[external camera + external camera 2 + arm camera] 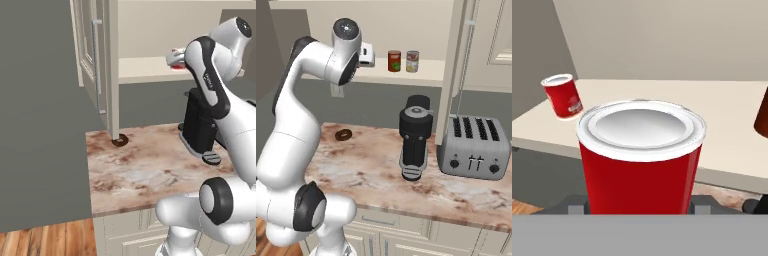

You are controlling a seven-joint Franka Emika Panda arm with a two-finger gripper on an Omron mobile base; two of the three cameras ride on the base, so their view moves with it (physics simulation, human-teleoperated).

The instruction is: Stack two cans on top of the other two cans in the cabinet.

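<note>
Cans are our business here, and the nearest one, a red cylindrical can with a silver rimmed lid [641,160], sits pinched between the two dark fingertips of our claw [641,205], upright and close under the hand camera. We judge that we are in the carrying step: one can is in hand and has to go on top of another.

Next comes the flat beige shelf [722,125] of the cream-beige wall cabinet [453,75]. On it, to the left in the hand view, stands a small red can with a white label [562,96], well apart from ours; it looks tilted, which may be only the roll of the camera. A dark brown shape cut off at the right edge may be another can, though we cannot tell.

From the right base view, a red can with a green label [394,61] and a white-and-red labelled can [412,61] stand just beside each other farther along the shelf.

For the next move we must lift ours above a chosen lid, centre it and lower it level.

Our arm partly hides the claw in both base views.
</note>
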